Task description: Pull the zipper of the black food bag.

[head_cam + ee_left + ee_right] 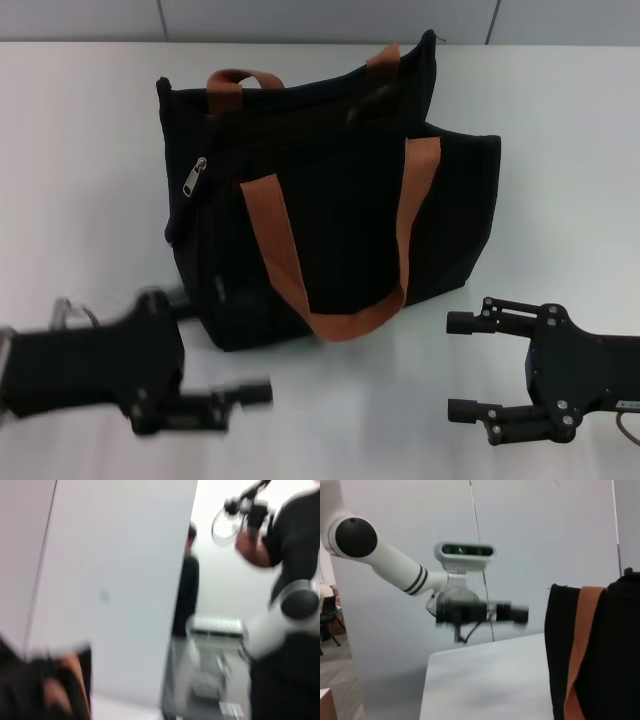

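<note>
From the head view, the black food bag (330,200) stands upright toward the far edge of the white worktop (80,180), roughly midway between its side edges, its zippered top facing up so the track can be reached from above. The zipper (196,178) hangs at the bag's left end, just below the top edge — a sign the track probably has its whole length left to travel. One rust-brown handle (330,260) droops down the near face, clear of the track. The left gripper (215,350) sits low near the worktop's near edge, just beside the bag's near left corner, its fingers spread and empty, likely placed to go for the pull tab. The right gripper (462,367) waits nearer the right edge, apart from the bag, fingers released too — perhaps to steady the bag. The left wrist view shows walls and a dark scrap of bag (30,690). The right wrist view catches the bag's end (600,650) and, beyond it, the left gripper (517,614) above the worktop (485,680).
</note>
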Robot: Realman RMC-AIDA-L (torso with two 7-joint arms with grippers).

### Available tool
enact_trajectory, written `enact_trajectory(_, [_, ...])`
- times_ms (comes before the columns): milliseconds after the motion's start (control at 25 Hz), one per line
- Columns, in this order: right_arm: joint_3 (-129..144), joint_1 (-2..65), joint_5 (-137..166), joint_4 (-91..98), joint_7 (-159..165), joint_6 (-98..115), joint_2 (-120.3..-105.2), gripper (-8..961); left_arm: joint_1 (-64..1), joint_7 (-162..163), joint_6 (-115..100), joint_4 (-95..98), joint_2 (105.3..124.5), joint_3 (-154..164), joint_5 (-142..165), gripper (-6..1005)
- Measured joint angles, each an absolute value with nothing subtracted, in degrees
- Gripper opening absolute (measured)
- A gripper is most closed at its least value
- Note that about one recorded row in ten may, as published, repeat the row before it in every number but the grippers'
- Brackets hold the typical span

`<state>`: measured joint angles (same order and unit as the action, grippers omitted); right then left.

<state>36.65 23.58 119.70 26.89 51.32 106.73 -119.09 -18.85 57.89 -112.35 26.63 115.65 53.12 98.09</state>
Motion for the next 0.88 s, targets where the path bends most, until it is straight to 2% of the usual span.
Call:
enact_trajectory(200, [36.6,23.9,119.7,26.8,51.4,106.3,-119.09,819,-19.1,55.3,-114.7,26.1,117.99,43.5,89.9,815])
enact_trajectory(360, [36.6,23.9,119.7,26.8,51.4,106.2,-119.09,819,-19.0,54.9,-113.6,22.2,118.15,38.3,82.4,815])
enact_trajectory(520, [36.3,23.8,119.6,26.8,51.5,106.3,-119.09,819,-18.6,54.9,-109.5,21.2,117.19,35.3,82.2,815])
enact_trajectory(560, [36.3,23.7,119.6,26.8,51.5,106.3,-119.09,819,-18.2,55.2,-105.7,21.2,115.15,35.2,85.9,815])
enact_trajectory(680, [36.3,23.7,119.6,26.8,51.5,106.3,-119.09,819,-18.1,55.3,-103.7,21.1,113.5,35.1,91.1,815])
enact_trajectory(880, [36.2,23.7,119.6,26.8,51.5,106.3,-119.09,819,-17.6,54.4,-100.5,21.5,112.76,35.0,97.4,814])
